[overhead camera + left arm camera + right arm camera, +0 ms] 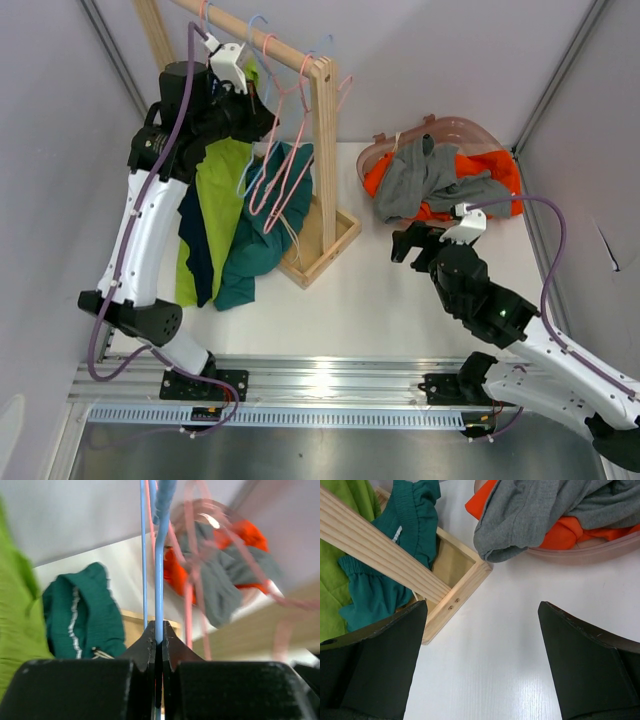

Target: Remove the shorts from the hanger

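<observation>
Left gripper: jaws pinched tight on the thin wire of the blue hanger, up by the rail of the wooden rack.
Right gripper: jaws spread wide, holding nothing, above the table between the rack's base and the basket.
Lime green shorts, navy shorts: hang bunched together on the rack, toward the table's far left corner.
Teal shorts: lie crumpled on the table and the rack's base.
Grey shorts: lie on top of the orange shorts in the basket, at the table's far right corner.
Pink hangers: hang from the rail, near the blue one.
</observation>
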`<state>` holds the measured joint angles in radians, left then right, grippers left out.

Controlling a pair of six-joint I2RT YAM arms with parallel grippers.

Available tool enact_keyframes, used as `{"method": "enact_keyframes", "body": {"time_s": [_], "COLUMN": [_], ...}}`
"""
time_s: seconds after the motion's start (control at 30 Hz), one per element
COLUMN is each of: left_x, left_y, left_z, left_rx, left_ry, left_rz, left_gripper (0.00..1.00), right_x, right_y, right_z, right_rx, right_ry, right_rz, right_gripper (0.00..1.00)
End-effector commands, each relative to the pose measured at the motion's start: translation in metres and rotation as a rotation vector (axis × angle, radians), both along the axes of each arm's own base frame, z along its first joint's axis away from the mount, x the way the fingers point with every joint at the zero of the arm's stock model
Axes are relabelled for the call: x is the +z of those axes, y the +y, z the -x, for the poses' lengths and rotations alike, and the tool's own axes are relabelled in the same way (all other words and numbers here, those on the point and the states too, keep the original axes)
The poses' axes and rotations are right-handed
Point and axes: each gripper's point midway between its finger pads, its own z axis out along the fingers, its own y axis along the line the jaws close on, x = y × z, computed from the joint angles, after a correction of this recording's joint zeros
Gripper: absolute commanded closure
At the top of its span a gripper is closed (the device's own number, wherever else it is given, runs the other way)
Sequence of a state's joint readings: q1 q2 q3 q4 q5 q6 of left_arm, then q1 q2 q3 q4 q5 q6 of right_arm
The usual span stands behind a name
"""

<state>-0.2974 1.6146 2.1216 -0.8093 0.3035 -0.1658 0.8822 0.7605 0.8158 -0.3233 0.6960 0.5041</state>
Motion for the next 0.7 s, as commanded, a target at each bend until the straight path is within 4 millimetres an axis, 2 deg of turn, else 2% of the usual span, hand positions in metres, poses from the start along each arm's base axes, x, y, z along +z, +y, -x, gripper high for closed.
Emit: {"method": "enact_keyframes", "body": {"time_s": [0.0,0.03,0.07,0.1,0.13,0.23,0.3,0.33,0.43,0.5,0.57,0.63,0.67], "left_x": [0.026,0.031,0.033,0.022,0.027,0.020,0.017,0.016,0.013,0.013,0.017,0.025,0.031], "left_y": [-0.027,-0.027,-0.027,-0.026,-0.023,-0.012,-0.006,-0.005,0.005,0.012,0.024,0.037,0.040], "left_z": [0.048,0.055,0.057,0.056,0.059,0.053,0.049,0.048,0.042,0.041,0.038,0.038,0.040], "left_rx": [-0.185,-0.192,-0.192,-0.186,-0.173,-0.104,-0.065,-0.053,0.011,0.054,0.124,0.195,0.207], "left_ry": [-0.085,-0.103,-0.114,-0.090,-0.106,-0.100,-0.099,-0.097,-0.086,-0.091,-0.105,-0.134,-0.151], "left_rz": [0.002,0.003,0.001,-0.007,-0.007,-0.035,-0.049,-0.055,-0.066,-0.076,-0.086,-0.084,-0.077], "left_gripper": [0.93,0.88,0.72,0.54,0.31,0.13,0.10,0.05,0.01,0.01,0.01,0.01,0.01], "right_x": [0.008,0.008,0.008,0.009,0.009,0.011,0.011,0.013,0.024,0.038,0.070,0.092,0.093], "right_y": [-0.002,-0.003,-0.003,-0.002,-0.002,-0.001,0.000,0.000,0.011,0.031,0.057,0.083,0.103], "right_z": [0.001,0.001,0.001,0.002,0.002,0.004,0.005,0.005,0.008,0.015,0.020,0.035,0.035], "right_rx": [-0.021,-0.025,-0.024,-0.021,-0.019,-0.013,-0.010,-0.009,0.028,0.113,0.185,0.254,0.275], "right_ry": [-0.019,-0.019,-0.019,-0.018,-0.018,-0.019,-0.019,-0.021,-0.039,-0.066,-0.121,-0.174,-0.175], "right_rz": [-0.053,-0.052,-0.057,-0.059,-0.062,-0.069,-0.070,-0.072,-0.083,-0.072,-0.083,-0.038,0.008], "right_gripper": [0.01,0.01,0.01,0.01,0.01,0.01,0.01,0.01,0.01,0.01,0.01,0.01,0.00]}}
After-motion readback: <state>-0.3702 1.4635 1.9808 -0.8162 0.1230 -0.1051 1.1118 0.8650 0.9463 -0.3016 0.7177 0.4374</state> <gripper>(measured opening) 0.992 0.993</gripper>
